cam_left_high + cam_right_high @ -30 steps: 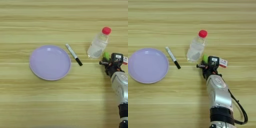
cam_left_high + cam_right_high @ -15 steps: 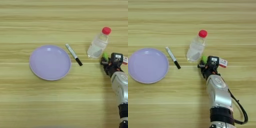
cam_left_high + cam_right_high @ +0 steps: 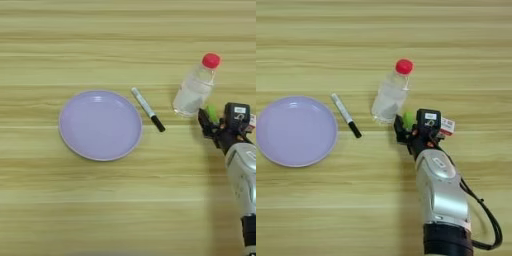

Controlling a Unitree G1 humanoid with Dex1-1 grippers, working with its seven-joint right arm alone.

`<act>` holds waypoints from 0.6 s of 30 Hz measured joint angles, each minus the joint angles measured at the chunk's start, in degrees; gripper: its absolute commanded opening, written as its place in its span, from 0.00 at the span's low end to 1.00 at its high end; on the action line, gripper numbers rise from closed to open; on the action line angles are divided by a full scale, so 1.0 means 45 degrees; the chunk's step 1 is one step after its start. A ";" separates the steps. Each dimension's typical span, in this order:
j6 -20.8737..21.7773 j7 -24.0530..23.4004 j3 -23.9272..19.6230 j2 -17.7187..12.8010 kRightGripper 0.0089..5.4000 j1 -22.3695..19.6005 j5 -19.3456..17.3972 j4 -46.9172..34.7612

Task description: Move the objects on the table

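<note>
A small bright green block lies on the wooden table, just right of the base of a clear bottle. My right gripper sits directly at this block, reaching in from the bottom right on its silver forearm. The black gripper parts hide the block's near end, so only its top shows. A slim white marker with a black cap lies at a slant in the middle, well left of the gripper.
A clear plastic bottle with a red cap stands upright just behind the block and very close to the gripper. A lilac plate rests on the left, with the marker beside its right rim.
</note>
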State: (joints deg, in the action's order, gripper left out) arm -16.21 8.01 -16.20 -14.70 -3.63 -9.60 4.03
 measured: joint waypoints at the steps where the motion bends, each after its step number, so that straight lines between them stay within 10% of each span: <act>1: -0.0153 0.0006 0.0070 0.0027 0.75 0.0186 -0.0004 -0.0366; 10: -0.0798 0.0021 0.0539 0.0557 0.99 0.1138 -0.0084 -0.2282; 18: -0.0649 -0.0034 0.0993 0.1029 1.00 0.1064 -0.0037 -0.2570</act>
State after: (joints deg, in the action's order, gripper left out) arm -19.13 7.86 -11.73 -10.06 1.16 -9.77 -7.54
